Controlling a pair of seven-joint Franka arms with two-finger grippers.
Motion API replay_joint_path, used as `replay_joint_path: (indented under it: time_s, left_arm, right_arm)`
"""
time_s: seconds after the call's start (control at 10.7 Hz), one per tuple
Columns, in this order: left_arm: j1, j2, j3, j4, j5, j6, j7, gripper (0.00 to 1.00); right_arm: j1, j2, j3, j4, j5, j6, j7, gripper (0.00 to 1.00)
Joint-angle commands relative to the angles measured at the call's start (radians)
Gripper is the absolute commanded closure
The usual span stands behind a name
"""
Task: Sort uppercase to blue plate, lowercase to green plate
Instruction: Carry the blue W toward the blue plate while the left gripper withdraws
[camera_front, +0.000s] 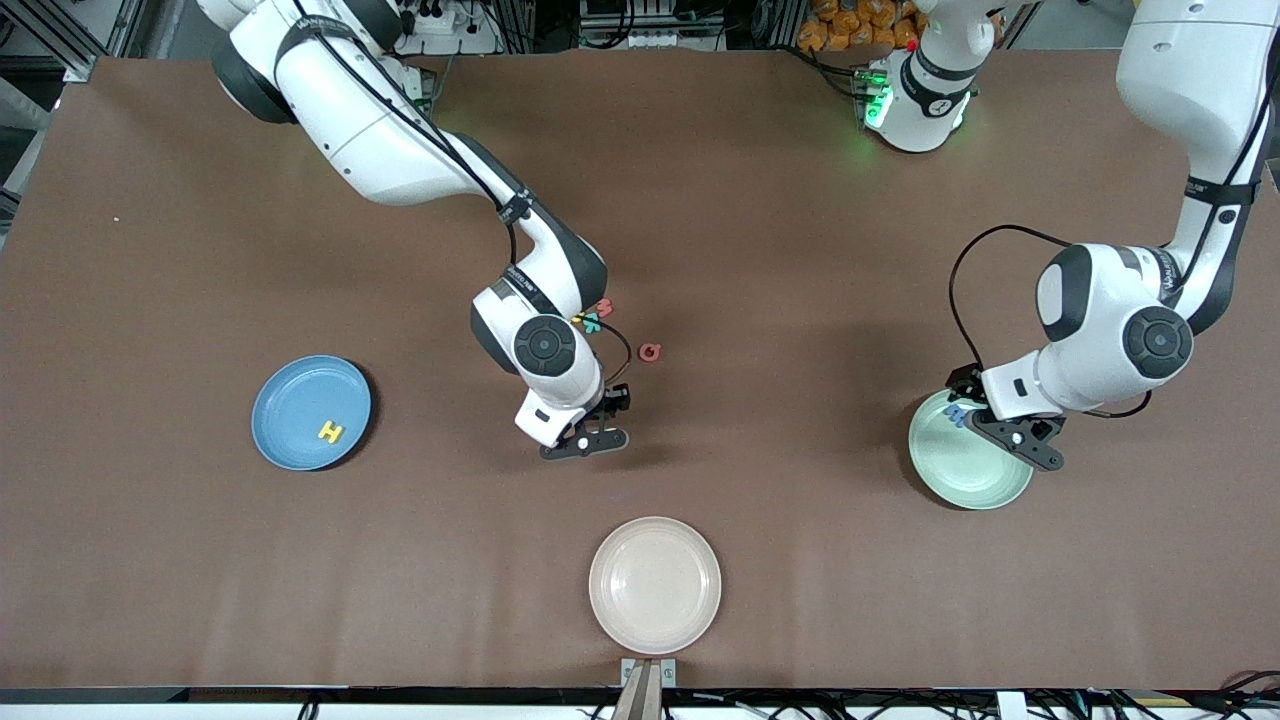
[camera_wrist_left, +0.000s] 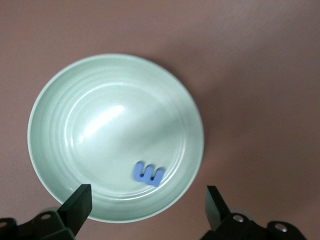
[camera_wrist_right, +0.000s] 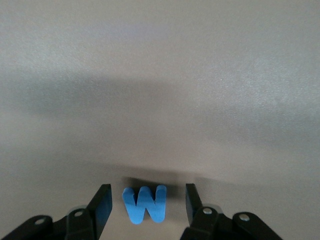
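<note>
My right gripper (camera_wrist_right: 147, 206) is open, low over the table, with the blue W (camera_wrist_right: 145, 204) lying between its fingers and gaps on both sides. In the front view this gripper (camera_front: 585, 440) hides the W. The blue plate (camera_front: 290, 395) holds the yellow H (camera_front: 331, 432). My left gripper (camera_wrist_left: 147, 202) is open and empty above the green plate (camera_wrist_left: 100, 110), which holds a blue lowercase m (camera_wrist_left: 148, 174). The front view shows it (camera_front: 1020, 440) over that plate (camera_front: 985, 480). The red Q (camera_front: 650, 351) lies on the table beside the right arm's wrist.
A small cluster of green, yellow and red letters (camera_front: 594, 320) lies partly hidden by the right arm's wrist. A cream plate (camera_front: 655, 585) sits near the table's front edge, nearer the front camera than the right gripper.
</note>
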Motion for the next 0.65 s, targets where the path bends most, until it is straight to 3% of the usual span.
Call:
replay_joint_path:
  time_s: [0.0, 0.19, 0.56]
  left_arm:
    - [-0.069, -0.073, 0.003, -0.015, 0.022, -0.075, -0.144, 0.00]
    - [-0.116, -0.093, -0.011, -0.018, 0.023, -0.116, -0.264, 0.00]
    - [-0.153, -0.100, -0.140, -0.023, 0.023, -0.172, -0.559, 0.00]
  right_arm:
    - [-0.002, 0.019, 0.006, -0.011, -0.016, 0.064, -0.007, 0.33]
    - [-0.002, 0.017, 0.006, -0.020, -0.010, 0.072, -0.004, 0.35]
    - [-0.002, 0.016, 0.007, -0.032, -0.011, 0.064, -0.021, 0.39]
